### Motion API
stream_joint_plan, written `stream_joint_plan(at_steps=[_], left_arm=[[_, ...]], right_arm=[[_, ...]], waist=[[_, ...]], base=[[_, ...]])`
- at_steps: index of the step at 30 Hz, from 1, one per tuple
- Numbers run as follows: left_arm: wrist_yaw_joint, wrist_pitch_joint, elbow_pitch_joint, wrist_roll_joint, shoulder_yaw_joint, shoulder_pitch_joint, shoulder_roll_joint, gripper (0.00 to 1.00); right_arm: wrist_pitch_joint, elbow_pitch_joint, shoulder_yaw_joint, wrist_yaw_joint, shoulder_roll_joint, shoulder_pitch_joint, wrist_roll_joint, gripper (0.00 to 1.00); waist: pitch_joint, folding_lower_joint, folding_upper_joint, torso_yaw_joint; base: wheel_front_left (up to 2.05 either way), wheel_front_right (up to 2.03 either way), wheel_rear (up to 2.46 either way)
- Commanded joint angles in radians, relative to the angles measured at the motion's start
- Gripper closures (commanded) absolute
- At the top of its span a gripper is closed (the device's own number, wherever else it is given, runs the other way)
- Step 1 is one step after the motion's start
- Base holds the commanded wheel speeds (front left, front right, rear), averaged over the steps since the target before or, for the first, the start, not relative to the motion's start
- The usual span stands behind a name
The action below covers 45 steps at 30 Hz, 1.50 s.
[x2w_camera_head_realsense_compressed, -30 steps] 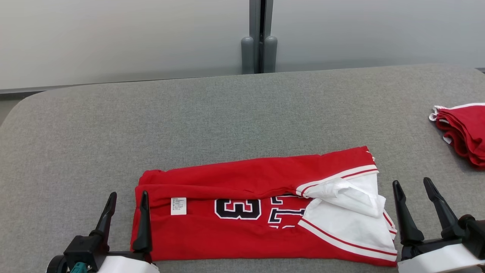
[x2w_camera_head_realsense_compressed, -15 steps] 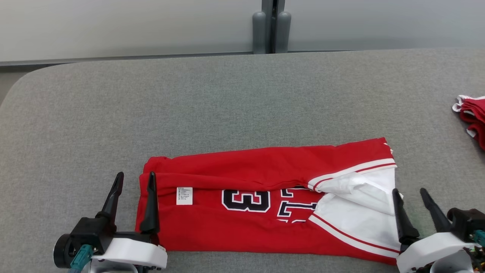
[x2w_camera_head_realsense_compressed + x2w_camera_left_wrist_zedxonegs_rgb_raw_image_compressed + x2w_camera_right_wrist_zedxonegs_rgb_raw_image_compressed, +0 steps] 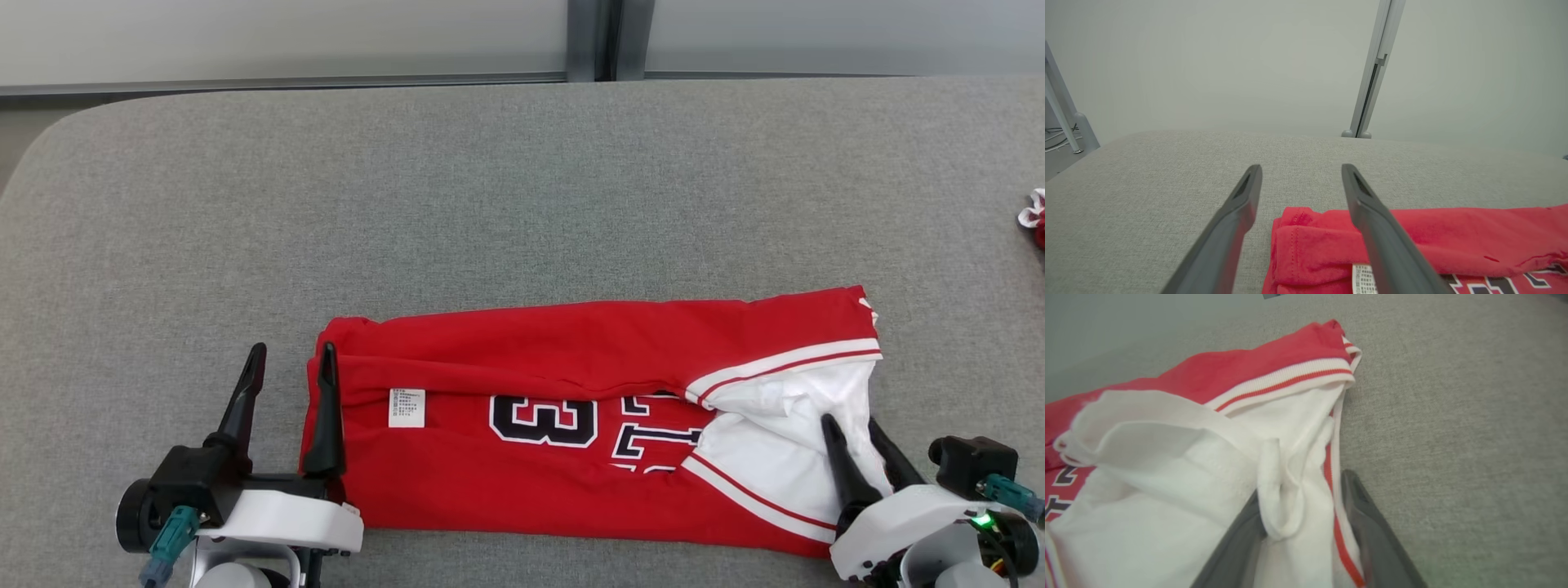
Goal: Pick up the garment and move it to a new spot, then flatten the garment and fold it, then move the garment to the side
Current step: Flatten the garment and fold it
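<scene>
Garment lies as a long folded band on the table by its near edge, long axis running left to right, one gripper at each end. The left gripper has its fingers spread astride the red left end. The right gripper has its fingers apart with the white right end between them, not yet pinched, so the right arm likely takes its own end.

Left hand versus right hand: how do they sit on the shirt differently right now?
The left hand is at the shirt's red, tagged end; the right hand is at its white-trimmed end. The left hand has one finger over the shirt's edge and the other over bare table; the right hand has bunched white cloth between its fingers. Shared: both hands are open.
</scene>
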Motion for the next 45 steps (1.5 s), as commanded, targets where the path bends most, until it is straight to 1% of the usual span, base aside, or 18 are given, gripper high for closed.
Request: stream_joint_plan(at_steps=[1,3,8,16,20,24,25,27,28,32,35,37,41,43,45], left_arm=[[-0.007,-0.004,-0.003,0.011,0.008,-0.017,0.001,0.00],[-0.008,-0.004,-0.005,0.014,0.015,-0.018,-0.003,0.00],[-0.016,-0.004,-0.007,0.024,0.032,-0.020,-0.012,0.00],[-0.030,-0.004,-0.009,0.036,0.053,-0.017,-0.024,0.00],[-0.035,-0.004,-0.009,0.044,0.061,-0.015,-0.029,0.00],[-0.041,-0.004,-0.010,0.049,0.069,-0.012,-0.034,0.00],[-0.040,-0.004,-0.011,0.053,0.073,-0.008,-0.036,0.00],[-0.040,-0.004,-0.012,0.053,0.075,-0.002,-0.038,0.00],[-0.040,-0.004,-0.012,0.053,0.075,-0.002,-0.038,0.00],[-0.042,-0.004,-0.012,0.059,0.075,0.011,-0.040,0.00],[-0.044,-0.004,-0.015,0.062,0.070,0.012,-0.042,0.00],[-0.045,-0.004,-0.013,0.065,0.067,0.009,-0.042,0.00],[-0.051,-0.004,-0.011,0.068,0.056,-0.007,-0.044,0.00],[-0.052,-0.004,-0.009,0.067,0.053,-0.011,-0.045,0.00],[-0.051,-0.004,-0.007,0.064,0.049,-0.017,-0.046,0.00]], right_arm=[[0.059,0.055,0.043,0.000,0.025,0.028,0.011,1.00],[0.053,0.048,0.053,0.000,0.017,0.031,0.025,1.00],[0.015,0.015,0.048,-0.001,-0.026,0.029,0.045,1.00],[-0.042,-0.025,-0.051,-0.004,-0.126,0.031,0.047,1.00],[-0.042,-0.036,-0.121,-0.002,-0.175,0.040,0.030,1.00],[-0.026,-0.076,-0.151,-0.001,-0.193,0.039,0.018,1.00],[-0.016,-0.125,-0.149,-0.001,-0.194,0.035,0.005,1.00],[0.004,-0.196,-0.140,-0.001,-0.186,0.032,-0.011,1.00],[0.004,-0.196,-0.140,-0.001,-0.186,0.032,-0.011,1.00],[0.072,-0.383,-0.105,-0.001,-0.158,0.028,-0.057,1.00],[0.135,-0.516,-0.045,-0.001,-0.129,0.020,-0.082,1.00],[0.171,-0.574,0.009,0.000,-0.111,0.009,-0.090,1.00],[0.214,-0.620,0.145,0.000,-0.043,-0.027,-0.055,1.00],[0.216,-0.602,0.195,0.000,-0.007,-0.046,-0.045,1.00],[0.209,-0.572,0.255,0.000,0.042,-0.056,-0.016,1.00]], waist=[[0.004,0.0000,-0.0001,-0.001],[0.006,0.0000,-0.0001,-0.004],[0.008,0.0000,-0.0001,-0.014],[0.006,0.0000,-0.0001,-0.031],[0.003,0.0000,-0.0001,-0.036],[-0.002,0.0000,-0.0001,-0.041],[-0.005,0.0000,-0.0001,-0.045],[-0.013,0.0000,-0.0001,-0.050],[-0.013,0.0000,-0.0001,-0.050],[-0.027,0.0000,-0.0001,-0.061],[-0.032,0.0000,-0.0001,-0.064],[-0.034,0.0000,-0.0001,-0.063],[-0.032,0.0000,-0.0001,-0.050],[-0.032,0.0000,-0.0001,-0.040],[-0.029,0.0000,-0.0001,-0.028]], base=[[0.00,0.00,0.00],[0.00,0.00,0.00],[0.00,0.00,0.00],[0.00,0.00,0.00],[0.00,0.00,0.00],[0.00,0.00,0.00],[0.00,0.00,0.00],[0.00,0.00,0.00],[0.00,0.00,0.00],[0.00,0.00,0.00],[0.00,0.00,0.00],[0.00,0.00,0.00],[0.00,0.00,0.00],[0.00,0.00,0.00],[0.00,0.00,0.00]])
